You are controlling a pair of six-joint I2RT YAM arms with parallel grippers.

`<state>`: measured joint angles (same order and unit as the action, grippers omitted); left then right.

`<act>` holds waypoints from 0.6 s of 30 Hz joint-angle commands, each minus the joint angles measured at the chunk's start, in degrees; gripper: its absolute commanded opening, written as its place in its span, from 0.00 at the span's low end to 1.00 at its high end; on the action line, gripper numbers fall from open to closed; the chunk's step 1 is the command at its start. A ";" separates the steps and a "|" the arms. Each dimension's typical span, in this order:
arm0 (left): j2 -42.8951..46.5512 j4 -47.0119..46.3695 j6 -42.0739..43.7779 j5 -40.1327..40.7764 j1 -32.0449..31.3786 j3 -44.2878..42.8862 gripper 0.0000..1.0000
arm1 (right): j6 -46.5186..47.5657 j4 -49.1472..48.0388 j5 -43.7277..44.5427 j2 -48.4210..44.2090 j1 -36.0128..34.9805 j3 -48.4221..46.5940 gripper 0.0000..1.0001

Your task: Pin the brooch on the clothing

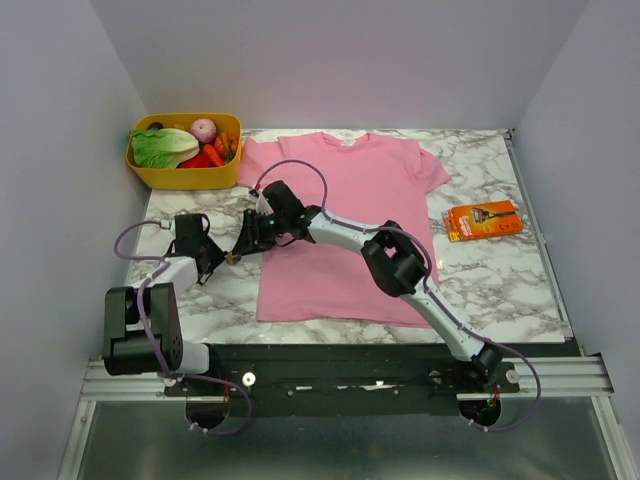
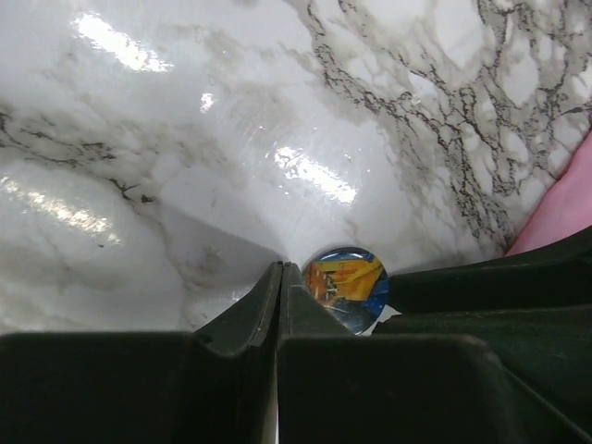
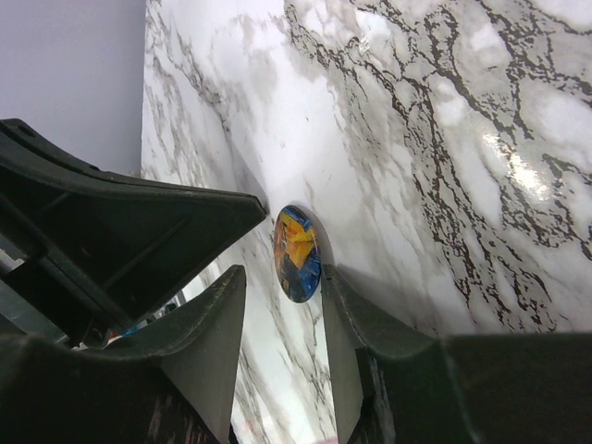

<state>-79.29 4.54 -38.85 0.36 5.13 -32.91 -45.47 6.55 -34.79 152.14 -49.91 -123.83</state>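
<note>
The brooch (image 2: 347, 282) is a tiny round disc with an orange, yellow and blue glossy face. It lies on the marble just left of the pink T-shirt (image 1: 340, 200), which is spread flat. My left gripper (image 2: 280, 268) is shut, its tips at the brooch's edge, and one finger hides part of the disc. My right gripper (image 3: 282, 273) is open and straddles the brooch (image 3: 298, 252), one fingertip (image 3: 326, 276) close against its rim. From above, both grippers meet at the brooch (image 1: 232, 258) by the shirt's left hem. A strip of the shirt (image 2: 564, 208) shows in the left wrist view.
A yellow bin (image 1: 150, 175) of vegetables stands at the back left, close to the shirt's sleeve. An orange flat package (image 1: 482, 220) lies right of the shirt. Walls enclose the table on the left, the back and the right.
</note>
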 commanded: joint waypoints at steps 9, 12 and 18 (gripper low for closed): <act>-2.45 -4.27 -3.07 -7.30 -1.35 3.46 0.07 | 0.21 4.62 0.16 1.50 -0.98 3.95 0.39; -1.58 -4.27 -2.90 -7.13 -1.26 3.46 0.07 | -0.05 4.27 0.68 1.23 -0.98 4.21 0.32; 0.36 -2.96 -2.02 -6.78 -1.26 3.20 0.08 | 1.08 3.91 2.00 -1.40 -0.54 6.49 0.12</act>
<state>-80.53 -2.87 -41.76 -5.82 4.27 -30.72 -46.76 4.97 -35.73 151.70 -49.89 -120.79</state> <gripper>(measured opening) 0.076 0.146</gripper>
